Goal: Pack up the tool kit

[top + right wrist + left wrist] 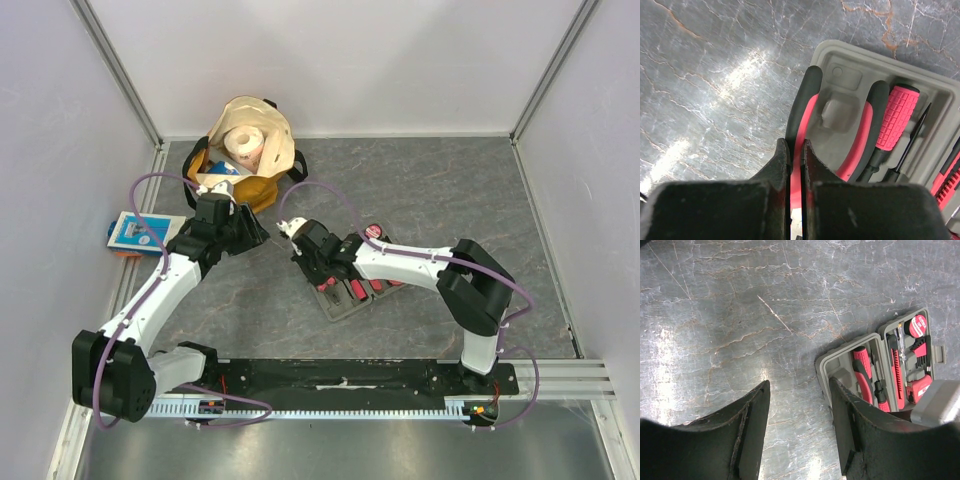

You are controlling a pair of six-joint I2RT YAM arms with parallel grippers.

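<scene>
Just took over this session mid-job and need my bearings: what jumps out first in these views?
The right gripper is pinched shut on one handle of the red-and-black pliers at the edge of the open grey case, mid-table. The left gripper hangs open over bare tabletop beside the case, holding nothing. Behind it, a tan bag with a paper roll stands at the table's back.

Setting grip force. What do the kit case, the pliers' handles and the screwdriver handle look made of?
The case: moulded plastic, matte grey-beige, going by its rounded formed pockets. The pliers: the handles look like pink plastic with a black rubbery overmould and a satin sheen. The screwdriver: the pink handle is probably soft rubber or plastic, with a gridded grip texture.
</scene>
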